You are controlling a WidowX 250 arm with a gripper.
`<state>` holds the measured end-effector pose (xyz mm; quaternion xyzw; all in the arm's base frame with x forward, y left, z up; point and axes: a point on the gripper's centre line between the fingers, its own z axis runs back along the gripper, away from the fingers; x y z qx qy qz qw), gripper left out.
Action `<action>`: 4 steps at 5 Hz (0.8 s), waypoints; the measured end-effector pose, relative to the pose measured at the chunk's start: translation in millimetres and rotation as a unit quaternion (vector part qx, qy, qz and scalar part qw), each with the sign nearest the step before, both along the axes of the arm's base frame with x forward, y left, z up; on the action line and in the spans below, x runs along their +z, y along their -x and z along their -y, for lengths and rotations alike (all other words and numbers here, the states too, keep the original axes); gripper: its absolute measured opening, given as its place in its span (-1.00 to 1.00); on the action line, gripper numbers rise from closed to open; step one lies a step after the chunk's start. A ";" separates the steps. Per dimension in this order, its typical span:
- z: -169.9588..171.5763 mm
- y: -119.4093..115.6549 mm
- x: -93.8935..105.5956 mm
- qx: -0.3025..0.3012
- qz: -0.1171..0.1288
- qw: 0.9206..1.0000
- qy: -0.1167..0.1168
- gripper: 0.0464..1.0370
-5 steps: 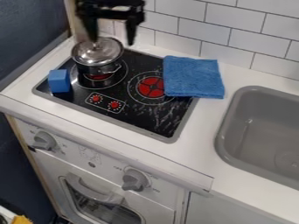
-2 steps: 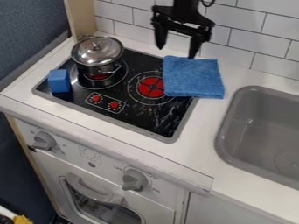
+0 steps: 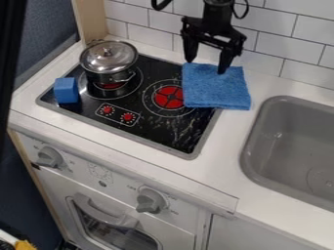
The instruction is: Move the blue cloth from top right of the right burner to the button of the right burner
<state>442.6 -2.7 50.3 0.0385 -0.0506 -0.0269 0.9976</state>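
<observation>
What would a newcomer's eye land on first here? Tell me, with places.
The bright blue cloth stands out first, spread over the cooktop's upper right edge and onto the white counter, beside the red right burner. Next comes the black gripper, open over the cloth's far edge, then the shiny lidded pot on the left burner.

Robot arm [image 3: 217, 17], all black, blocky wrist, curved black cables [image 3: 158, 8], black gripper [image 3: 206, 66], broad crossbar [image 3: 214, 38], two tapering fingers [image 3: 225, 59]
</observation>
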 end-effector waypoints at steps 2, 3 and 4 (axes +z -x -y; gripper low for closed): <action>0.5 7.6 -18.1 -0.001 -0.010 1.000 0.002 0.92; -4.3 17.2 -26.0 0.006 -0.011 1.000 -0.002 0.92; -5.9 26.8 -27.5 0.011 -0.006 1.000 -0.005 0.92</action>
